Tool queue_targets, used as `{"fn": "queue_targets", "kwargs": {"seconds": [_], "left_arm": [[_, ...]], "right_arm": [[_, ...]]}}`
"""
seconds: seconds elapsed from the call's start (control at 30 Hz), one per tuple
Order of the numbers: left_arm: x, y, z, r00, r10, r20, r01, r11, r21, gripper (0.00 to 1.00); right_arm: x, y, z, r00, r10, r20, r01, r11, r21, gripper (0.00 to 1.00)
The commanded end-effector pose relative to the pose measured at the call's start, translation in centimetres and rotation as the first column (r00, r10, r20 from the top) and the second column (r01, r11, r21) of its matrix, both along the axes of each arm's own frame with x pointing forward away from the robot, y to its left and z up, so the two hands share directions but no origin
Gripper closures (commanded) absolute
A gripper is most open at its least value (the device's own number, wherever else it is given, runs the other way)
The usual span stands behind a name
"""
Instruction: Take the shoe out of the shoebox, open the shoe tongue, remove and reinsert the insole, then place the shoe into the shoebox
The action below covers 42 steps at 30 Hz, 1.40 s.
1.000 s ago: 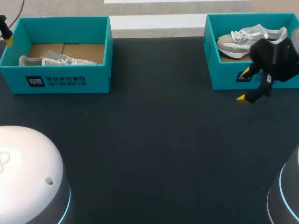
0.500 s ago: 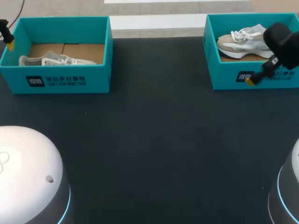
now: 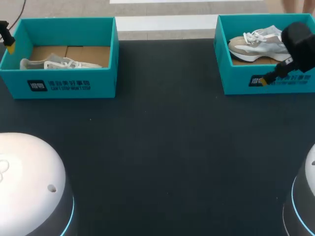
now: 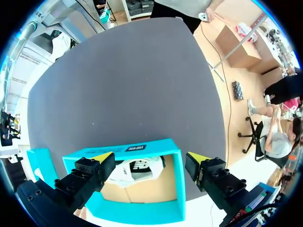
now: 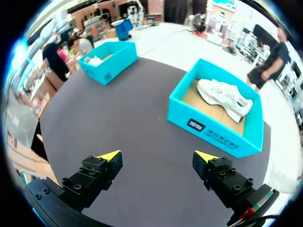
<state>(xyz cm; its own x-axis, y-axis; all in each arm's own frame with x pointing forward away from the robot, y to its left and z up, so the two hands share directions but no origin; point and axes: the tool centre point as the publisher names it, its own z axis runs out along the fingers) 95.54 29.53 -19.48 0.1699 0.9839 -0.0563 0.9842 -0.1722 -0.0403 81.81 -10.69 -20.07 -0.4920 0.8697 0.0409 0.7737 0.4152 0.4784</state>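
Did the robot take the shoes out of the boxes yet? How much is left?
Nothing looks done: the left shoe lies in the left box, the right shoe in the right box. Nothing is in hand: the left end effector hangs open over its box, the right end effector open beside its. All steps remain: lift out, tongue, insole, put back.

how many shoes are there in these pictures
2. One shoe lies in the left box, along its front wall. The other shoe lies in the right box. The box walls hide part of each floor, so more could be out of sight.
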Motion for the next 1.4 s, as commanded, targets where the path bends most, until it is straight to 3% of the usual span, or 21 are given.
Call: {"fn": "queue_targets", "kwargs": {"seconds": [0.03, 0.23, 0.4, 1.07, 1.2, 1.4], "left_arm": [[-0.2, 0.0, 0.0, 1.0, 0.0, 0.004, 0.0, 1.0, 0.003, 0.0], [-0.2, 0.0, 0.0, 1.0, 0.0, 0.004, 0.0, 1.0, 0.003, 0.0], [-0.2, 0.0, 0.0, 1.0, 0.0, 0.004, 0.0, 1.0, 0.003, 0.0], [-0.2, 0.0, 0.0, 1.0, 0.0, 0.004, 0.0, 1.0, 0.003, 0.0], [-0.2, 0.0, 0.0, 1.0, 0.0, 0.004, 0.0, 1.0, 0.003, 0.0], [-0.2, 0.0, 0.0, 1.0, 0.0, 0.004, 0.0, 1.0, 0.003, 0.0]], "right_arm": [[4.3, -1.6, -0.5, 0.959, -0.277, -0.067, 0.279, 0.96, 0.031, 0.0], [9.1, -4.7, 0.9, 0.935, -0.349, -0.06, 0.349, 0.937, -0.008, 0.0], [12.8, -6.8, 1.1, 0.874, -0.462, -0.15, 0.46, 0.887, -0.046, 0.0], [12.8, -6.8, 1.1, 0.874, -0.462, -0.15, 0.46, 0.887, -0.046, 0.0], [15.9, -8.8, 0.9, 0.836, -0.537, -0.109, 0.527, 0.843, -0.106, 0.0], [19.3, -11.0, 0.4, 0.836, -0.542, -0.081, 0.532, 0.838, -0.118, 0.0]]}}
